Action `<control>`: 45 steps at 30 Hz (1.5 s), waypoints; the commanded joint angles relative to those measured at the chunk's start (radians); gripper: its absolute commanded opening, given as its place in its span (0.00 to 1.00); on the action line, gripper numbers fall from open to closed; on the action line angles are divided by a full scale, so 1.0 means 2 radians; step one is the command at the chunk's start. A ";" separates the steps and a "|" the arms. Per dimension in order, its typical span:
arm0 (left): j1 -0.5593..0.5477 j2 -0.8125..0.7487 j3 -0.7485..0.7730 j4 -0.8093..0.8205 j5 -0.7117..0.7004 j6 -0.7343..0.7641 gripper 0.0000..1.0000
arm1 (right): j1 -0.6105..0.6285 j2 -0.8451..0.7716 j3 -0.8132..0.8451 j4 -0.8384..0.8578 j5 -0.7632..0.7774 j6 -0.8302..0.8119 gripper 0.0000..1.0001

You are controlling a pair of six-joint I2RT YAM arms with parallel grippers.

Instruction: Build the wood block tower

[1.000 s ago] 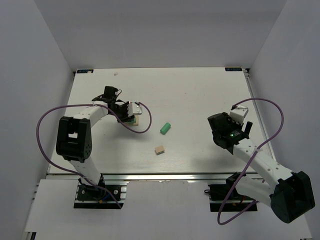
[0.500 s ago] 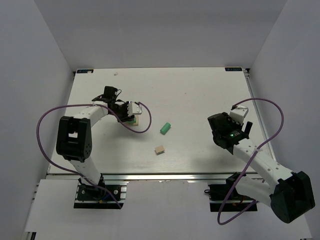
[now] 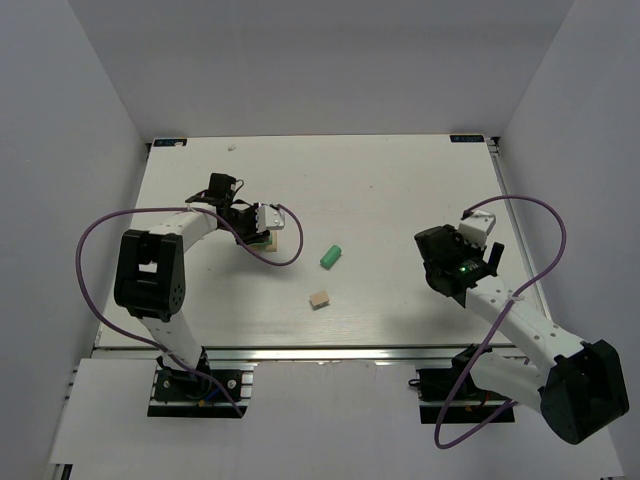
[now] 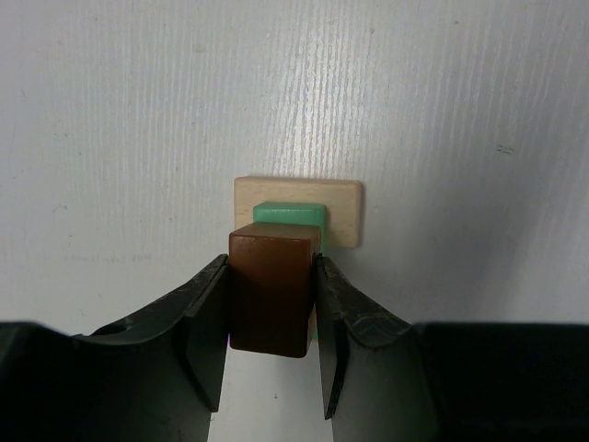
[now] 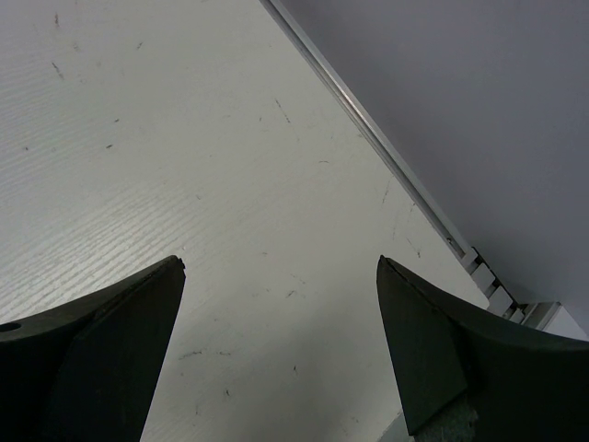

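Pale grey walls (image 3: 320,60) close round a white table (image 3: 400,190) on three sides. The left arm (image 3: 148,272) reaches up and bends across towards the left-centre of the table, and the right arm (image 3: 510,315) leans in from the near right corner. Purple cables (image 3: 85,250) loop off each arm.

The right gripper (image 5: 279,267) hangs over bare table near the right edge. Its jaws are spread wide and nothing sits between them.

The left gripper (image 4: 272,276) points down over the wood block tower (image 3: 265,241), which stands at left-centre. In the overhead view the tower is mostly hidden under the gripper. The jaws are clamped on a brown cube (image 4: 271,295), one finger (image 4: 210,313) pressed flat against each side of it.

In the wrist view the tower so far has a tan slab (image 4: 342,207) lying flat on the table and a green block (image 4: 290,213) centred on top of it. The brown cube sits directly over the green block and covers most of it. Whether the cube rests on the green block or is held just above it cannot be told.

A loose green block (image 3: 331,256) lies on its side to the right of the tower, between the two arms. A loose tan block (image 3: 319,299) lies nearer the front edge, close to the green one but not touching it.
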 commanded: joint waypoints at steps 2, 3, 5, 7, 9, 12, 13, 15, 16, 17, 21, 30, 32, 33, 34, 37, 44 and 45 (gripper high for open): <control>0.003 -0.007 -0.006 0.003 0.014 0.003 0.28 | -0.001 -0.001 0.021 0.000 0.014 0.014 0.89; 0.003 -0.007 -0.006 0.003 0.013 0.002 0.28 | -0.001 -0.001 0.021 -0.001 0.014 0.014 0.89; 0.003 -0.007 -0.006 -0.004 0.011 0.004 0.31 | -0.002 -0.002 0.021 -0.001 0.015 0.014 0.89; 0.003 -0.008 -0.003 -0.013 0.011 0.009 0.34 | -0.001 -0.003 0.021 -0.001 0.015 0.014 0.89; 0.003 -0.008 0.000 -0.019 0.013 0.010 0.37 | -0.001 -0.004 0.020 -0.002 0.015 0.014 0.89; 0.003 -0.008 0.002 -0.015 0.009 -0.001 0.43 | -0.002 -0.004 0.020 0.000 0.015 0.014 0.89; 0.003 -0.008 0.003 -0.014 0.007 -0.003 0.44 | -0.001 -0.004 0.020 0.000 0.014 0.014 0.89; 0.003 -0.008 0.003 -0.009 0.004 -0.014 0.53 | -0.002 -0.003 0.020 0.000 0.012 0.011 0.89; 0.003 -0.008 0.003 -0.003 0.004 -0.017 0.54 | -0.001 -0.003 0.019 0.002 0.011 0.010 0.89; 0.003 -0.008 0.003 -0.003 0.004 -0.019 0.56 | -0.002 -0.003 0.019 0.003 0.011 0.008 0.89; 0.004 -0.008 0.006 -0.004 0.004 -0.023 0.61 | -0.001 -0.003 0.018 0.005 0.010 0.006 0.89; 0.003 -0.011 0.008 -0.007 0.006 -0.026 0.66 | -0.001 -0.004 0.018 0.010 0.007 0.001 0.89; 0.004 -0.011 0.009 -0.008 0.007 -0.028 0.98 | -0.001 -0.006 0.017 0.010 0.008 0.002 0.89; 0.004 -0.012 0.011 -0.007 0.008 -0.030 0.98 | -0.001 -0.006 0.016 0.010 0.007 0.002 0.89; 0.004 -0.013 0.013 -0.008 0.009 -0.030 0.98 | -0.001 -0.006 0.017 0.010 0.008 0.002 0.88; 0.006 -0.017 0.019 -0.013 0.014 -0.035 0.98 | -0.001 -0.009 0.017 0.010 0.008 0.001 0.89; 0.009 -0.044 0.013 -0.012 0.033 -0.041 0.98 | -0.001 -0.019 0.015 0.013 0.005 -0.002 0.89; 0.009 -0.048 0.015 -0.011 0.034 -0.046 0.98 | -0.001 -0.019 0.015 0.012 0.004 -0.002 0.89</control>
